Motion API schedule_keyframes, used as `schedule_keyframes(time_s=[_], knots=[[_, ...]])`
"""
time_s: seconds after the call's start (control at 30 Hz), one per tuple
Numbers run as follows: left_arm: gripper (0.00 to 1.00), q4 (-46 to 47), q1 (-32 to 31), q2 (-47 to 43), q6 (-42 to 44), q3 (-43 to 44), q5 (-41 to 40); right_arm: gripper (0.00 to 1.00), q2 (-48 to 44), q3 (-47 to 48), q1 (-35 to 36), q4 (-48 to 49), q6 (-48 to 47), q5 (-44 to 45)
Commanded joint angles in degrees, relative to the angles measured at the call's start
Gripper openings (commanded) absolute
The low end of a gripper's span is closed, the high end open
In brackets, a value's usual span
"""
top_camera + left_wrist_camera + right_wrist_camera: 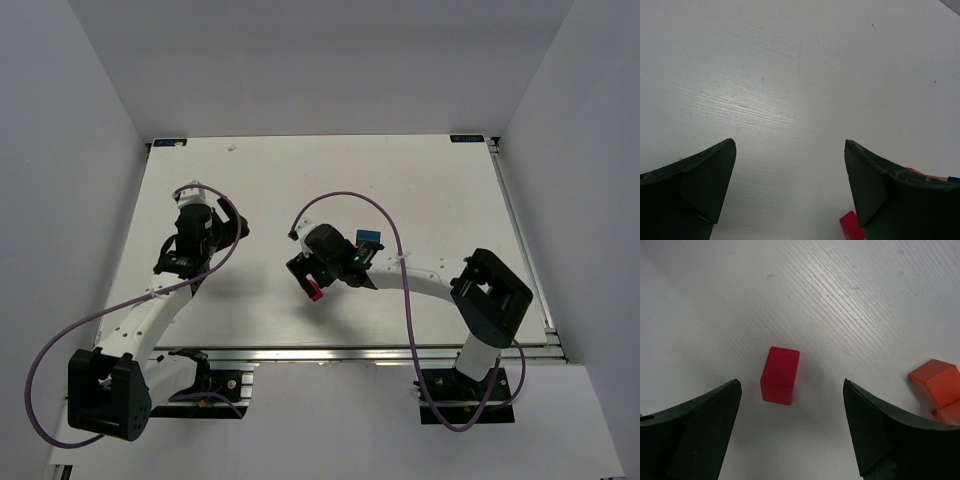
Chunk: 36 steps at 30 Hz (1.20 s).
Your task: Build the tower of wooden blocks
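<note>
A magenta-red block lies on the white table between my right gripper's open fingers, just ahead of the tips and nearer the left one. It also shows in the top view and at the bottom of the left wrist view. My right gripper is open and empty and hangs low over it. Orange-red blocks sit at the right edge of the right wrist view. A blue block shows beside the right wrist. My left gripper is open and empty over bare table at the left.
The white table has a metal rail along its near edge and white walls on three sides. Purple cables loop from both arms over the table. The rest of the stack is hidden under the right arm in the top view.
</note>
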Motion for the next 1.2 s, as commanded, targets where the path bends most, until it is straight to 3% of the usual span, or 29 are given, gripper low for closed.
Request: schedule_keyframes(time_s=[0.0, 0.47, 0.67, 1.0, 1.17], knots=[[0.98, 0.1, 0.4, -3.5, -0.7, -0.7, -0.6, 0.86, 0.7, -0.5, 0.5, 3.8, 3.4, 1.2], [0.98, 1.3, 0.4, -3.9, -0.7, -1.8, -1.6, 0.75, 3.4, -3.7, 0.7, 5.3, 5.8, -1.8], [0.98, 1.7, 0.4, -4.7, -0.7, -2.4, -1.4, 0.58, 4.9, -3.2, 1.6, 6.5, 6.0, 0.5], [0.98, 2.1, 0.4, -5.6, -0.7, -3.0, -0.8, 0.57, 4.4, -3.0, 1.8, 7.4, 6.3, 0.8], [0.98, 2.4, 0.5, -5.7, -0.7, -3.0, 0.0, 0.51, 3.6, -3.4, 1.8, 8.0, 6.7, 1.1]])
